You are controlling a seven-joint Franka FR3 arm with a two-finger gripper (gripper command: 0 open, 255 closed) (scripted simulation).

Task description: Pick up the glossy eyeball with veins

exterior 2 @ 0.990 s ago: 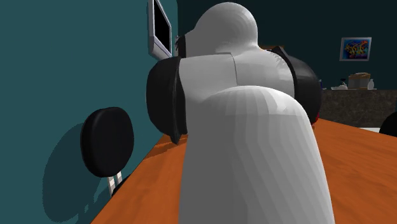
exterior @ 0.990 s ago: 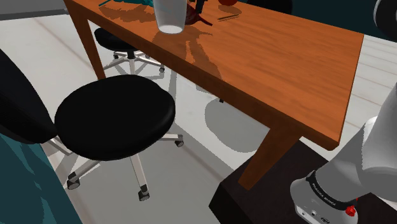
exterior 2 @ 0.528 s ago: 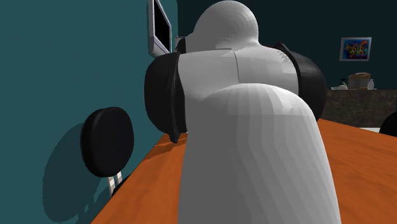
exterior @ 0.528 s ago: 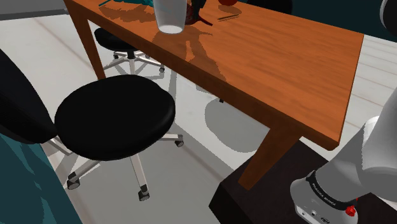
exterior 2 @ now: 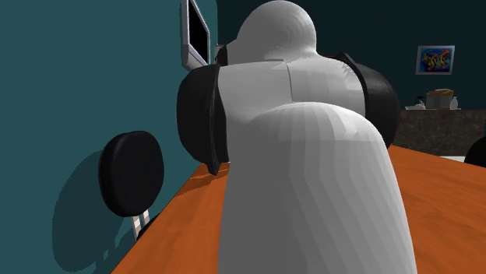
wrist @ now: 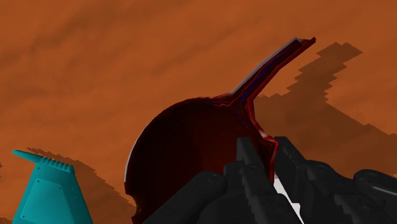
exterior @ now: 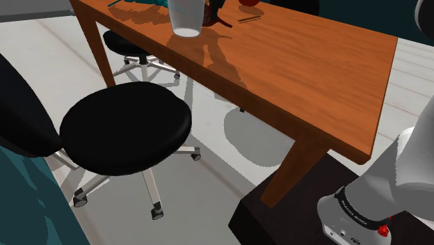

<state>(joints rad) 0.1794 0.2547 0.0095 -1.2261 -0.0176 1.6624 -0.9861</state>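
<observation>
A pale floor (exterior: 209, 174) runs under an orange-brown wooden table (exterior: 313, 76), with a teal wall (exterior 2: 78, 78) along one side. Nearest the shoulder camera sit the dark box stand (exterior: 278, 216) and the base of the white arm (exterior: 396, 181), just off the table's near corner. A black-seated swivel chair (exterior: 125, 129) stands on the floor beside the table's long edge.

The work is at the table's far edge. There the wrist view shows the dark red glossy eyeball (wrist: 191, 153), a rounded dome with a thin veined stalk trailing away, lying on the wood. The black gripper (wrist: 265, 145) looks clenched on the eyeball's thin rim where the stalk joins, one finger over the dome and the other just outside it. A teal riveted cone-shaped thing (wrist: 51, 191) lies near the dome's other side.

The risk I see is in that hold. It takes a narrow edge well off the dome's middle, so on lifting the smooth body may swing, twist or slide free.
</observation>
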